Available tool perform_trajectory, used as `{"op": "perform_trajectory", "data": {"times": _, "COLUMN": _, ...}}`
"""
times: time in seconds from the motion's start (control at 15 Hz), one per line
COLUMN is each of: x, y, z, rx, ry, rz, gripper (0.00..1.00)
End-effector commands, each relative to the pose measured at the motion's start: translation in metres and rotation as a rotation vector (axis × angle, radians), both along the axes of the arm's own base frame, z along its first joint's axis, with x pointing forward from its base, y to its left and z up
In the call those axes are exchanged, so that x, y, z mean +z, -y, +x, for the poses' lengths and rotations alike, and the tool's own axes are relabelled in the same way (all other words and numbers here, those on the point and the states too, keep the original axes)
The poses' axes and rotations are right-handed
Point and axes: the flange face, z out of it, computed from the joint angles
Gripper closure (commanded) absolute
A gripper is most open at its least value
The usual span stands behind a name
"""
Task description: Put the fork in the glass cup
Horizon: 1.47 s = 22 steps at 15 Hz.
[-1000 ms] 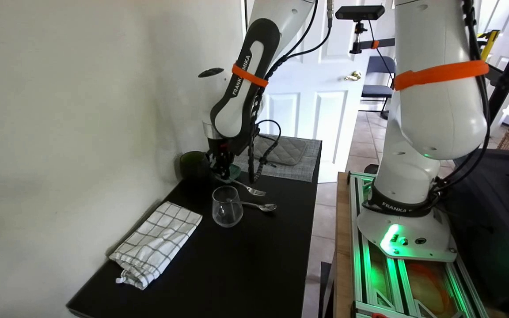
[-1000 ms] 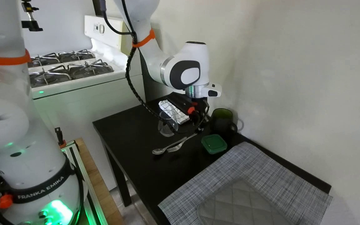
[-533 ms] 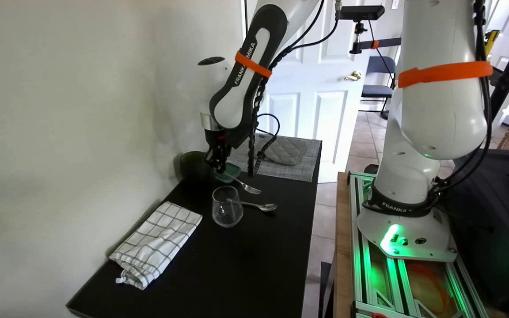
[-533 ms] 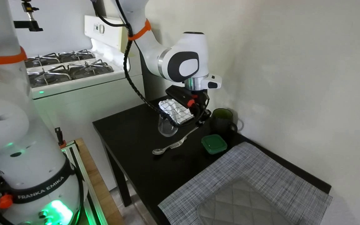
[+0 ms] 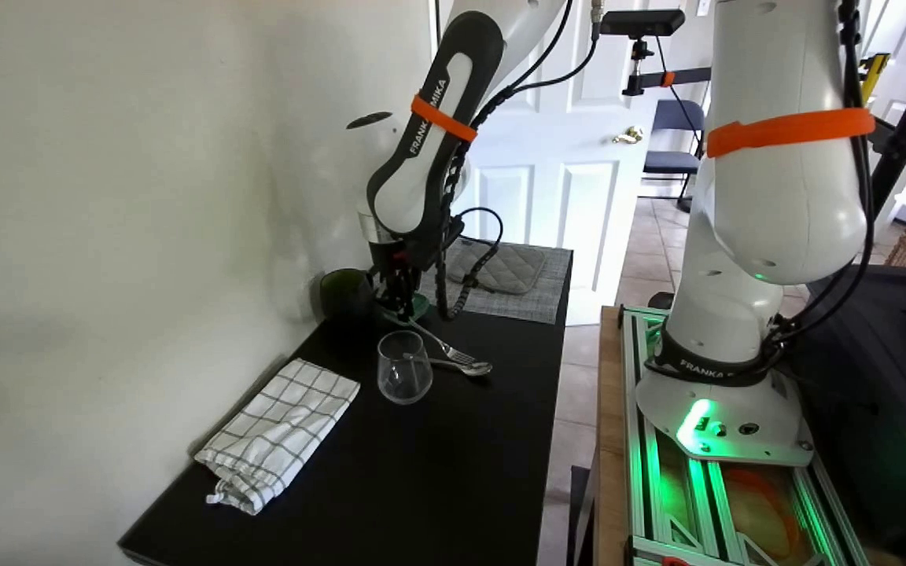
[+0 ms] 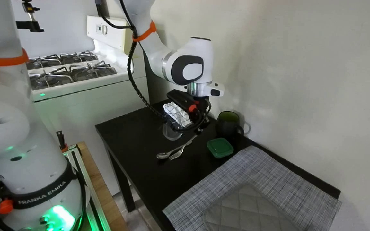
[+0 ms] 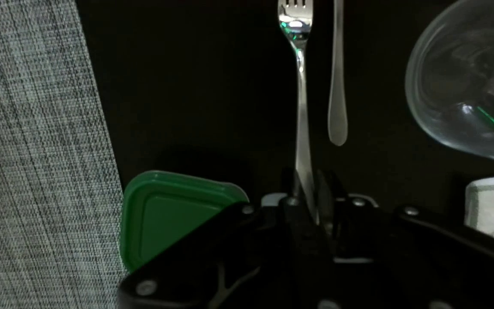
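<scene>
From here I make out, on the black table [image 5: 421, 479], a silver metal spoon [image 6: 162, 156], a folded white checked cloth [image 5: 284, 431], a dark green mug [image 6: 226, 126] near a square green container [image 6: 220, 148], and a quilted grey pad [image 6: 247, 210] lying on a grey woven placemat [image 6: 259, 168].

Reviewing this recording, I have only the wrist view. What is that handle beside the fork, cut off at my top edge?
Observer: A spoon; its bowl shows in both exterior views.
Operator: The fork runs off there too. Where do its tines end?
Observer: Close beside the spoon's bowl; whether they touch, I can't tell.
Operator: Anything near the gripper that my frame misses?
Observer: A dark green mug, upright near the wall.
</scene>
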Motion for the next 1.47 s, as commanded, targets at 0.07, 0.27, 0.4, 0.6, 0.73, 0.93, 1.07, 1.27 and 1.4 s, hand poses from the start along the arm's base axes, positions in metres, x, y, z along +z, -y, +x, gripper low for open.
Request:
{"op": "perform_trajectory", "data": {"times": 0.07, "x": -0.036, "y": 0.016, "z": 0.006, "rx": -0.029, "ry": -0.053, "rz": -0.02, "gripper": 0.96}}
{"op": "perform_trajectory", "data": {"times": 0.27, "x": -0.047, "y": 0.02, "z": 0.01, "rx": -0.027, "ry": -0.034, "rz": -0.012, "gripper": 0.96}}
{"op": "perform_trajectory", "data": {"times": 0.4, "x": -0.053, "y": 0.02, "z": 0.011, "rx": -0.025, "ry": -0.014, "rz": 0.001, "gripper": 0.96}}
{"op": "perform_trajectory", "data": {"times": 0.6, "x": -0.063, "y": 0.019, "z": 0.01, "rx": -0.022, "ry": -0.008, "rz": 0.008, "gripper": 0.96}}
{"op": "perform_trajectory", "data": {"times": 0.73, "x": -0.068, "y": 0.019, "z": 0.008, "rx": -0.014, "ry": -0.018, "rz": 0.007, "gripper": 0.94}}
{"op": "perform_trajectory", "data": {"times": 0.93, "x": -0.07, "y": 0.019, "z": 0.005, "rx": -0.004, "ry": -0.036, "rz": 0.0, "gripper": 0.59}}
{"op": "perform_trajectory", "data": {"times": 1.07, "x": -0.066, "y": 0.018, "z": 0.003, "rx": 0.0, "ry": -0.043, "rz": -0.001, "gripper": 0.46}}
{"op": "perform_trajectory", "data": {"times": 1.27, "x": -0.064, "y": 0.017, "z": 0.0, "rx": 0.012, "ry": -0.059, "rz": -0.011, "gripper": 0.22}}
{"op": "perform_trajectory", "data": {"times": 1.4, "x": -0.067, "y": 0.017, "z": -0.003, "rx": 0.021, "ry": -0.082, "rz": -0.026, "gripper": 0.07}}
